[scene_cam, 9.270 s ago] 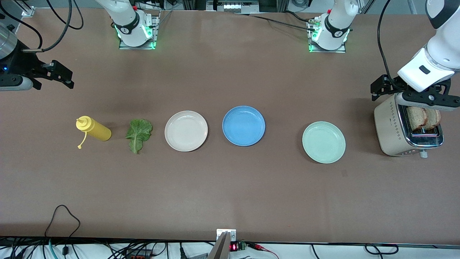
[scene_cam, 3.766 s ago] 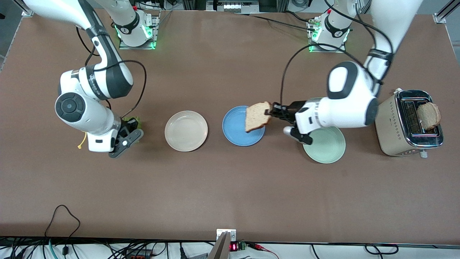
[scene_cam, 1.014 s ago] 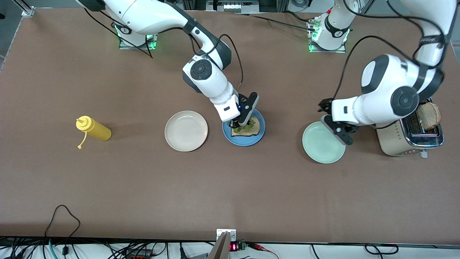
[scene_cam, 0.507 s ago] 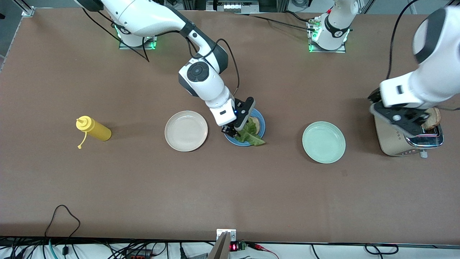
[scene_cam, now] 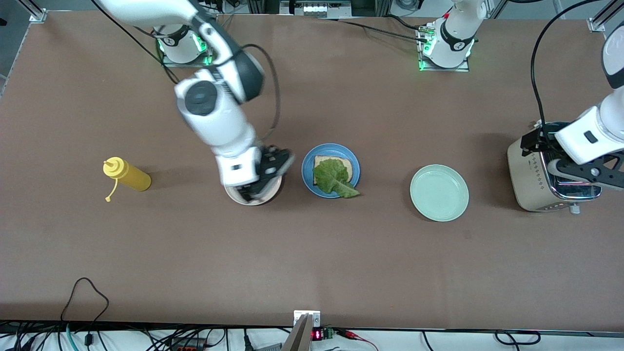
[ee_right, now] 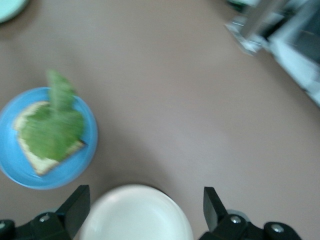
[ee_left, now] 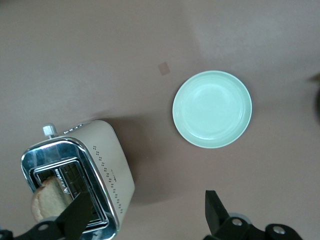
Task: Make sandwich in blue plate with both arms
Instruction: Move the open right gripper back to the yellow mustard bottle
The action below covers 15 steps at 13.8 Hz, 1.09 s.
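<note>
Lettuce [scene_cam: 333, 179], soft, crinkled and light, lies on one toasted bread slice [scene_cam: 333, 167] in the glossy blue plate [scene_cam: 308, 168] mid-bench, its tip draping over the rim nearest the front edge. The right gripper [scene_cam: 265, 175] hangs spread and empty over the cream plate [scene_cam: 239, 197] beside it. At the left arm's end, the left gripper [ee_left: 145, 212] hovers wide open over the toaster [ee_left: 112, 170], where the second slice [ee_left: 49, 200] stands; stiff, crumbly, best pinched by its exposed crust.
</note>
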Each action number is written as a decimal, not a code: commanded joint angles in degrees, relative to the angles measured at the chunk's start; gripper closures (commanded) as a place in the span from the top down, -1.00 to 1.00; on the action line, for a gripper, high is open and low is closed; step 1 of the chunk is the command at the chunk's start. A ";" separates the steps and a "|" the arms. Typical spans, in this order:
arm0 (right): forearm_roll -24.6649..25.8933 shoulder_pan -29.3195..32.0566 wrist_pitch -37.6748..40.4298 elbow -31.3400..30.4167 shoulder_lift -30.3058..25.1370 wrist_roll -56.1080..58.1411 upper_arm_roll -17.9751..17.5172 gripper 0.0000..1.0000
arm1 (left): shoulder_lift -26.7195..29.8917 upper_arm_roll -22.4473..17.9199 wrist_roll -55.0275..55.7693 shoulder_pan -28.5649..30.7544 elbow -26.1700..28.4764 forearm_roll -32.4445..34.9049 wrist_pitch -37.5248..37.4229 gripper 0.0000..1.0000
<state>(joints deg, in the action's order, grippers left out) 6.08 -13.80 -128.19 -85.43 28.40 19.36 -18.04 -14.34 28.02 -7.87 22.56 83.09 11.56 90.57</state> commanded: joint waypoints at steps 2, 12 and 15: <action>-0.97 8.86 7.84 -2.37 -6.58 8.83 -1.21 1.00 | -0.51 0.89 7.07 -0.15 -2.31 -1.01 -2.85 1.00; -39.71 39.60 24.19 -13.97 -19.09 59.51 -0.86 1.00 | -0.43 0.54 9.19 0.73 -2.40 -5.23 -4.79 1.00; -47.54 48.75 30.17 -13.97 -15.41 73.05 -0.86 1.00 | -0.43 0.55 9.19 0.73 -2.40 -5.23 -4.88 1.00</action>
<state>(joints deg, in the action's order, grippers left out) -36.89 30.38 -100.73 -99.07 11.02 85.36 -17.54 -14.53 28.39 0.93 22.97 82.01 7.24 87.05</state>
